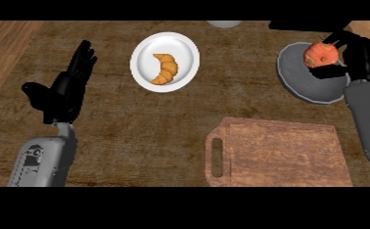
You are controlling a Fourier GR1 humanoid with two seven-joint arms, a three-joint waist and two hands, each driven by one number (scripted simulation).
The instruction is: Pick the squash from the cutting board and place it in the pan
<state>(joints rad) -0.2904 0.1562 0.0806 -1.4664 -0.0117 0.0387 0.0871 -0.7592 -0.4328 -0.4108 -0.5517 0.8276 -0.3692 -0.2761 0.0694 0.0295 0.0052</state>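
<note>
Right hand holds squash over the pan

Right hand (345, 52), at two o'clock, curls its fingers round the orange squash (321, 55) above the grey pan (307, 83). Cutting board (278, 152) lies at five o'clock (bare wood showing). Left hand (66, 87) rests at nine o'clock, fingers straight. A plate (165, 44) with a croissant (165, 68) sits at twelve on the desk (130, 125).

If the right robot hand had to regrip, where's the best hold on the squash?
Grip the squash across its round orange body, coming from the right and above, as the right robot hand does now with fingers curled round it. It hangs over the pan, whose left side is open, so that approach probably keeps the forearm clear of the pan's rim.
</note>
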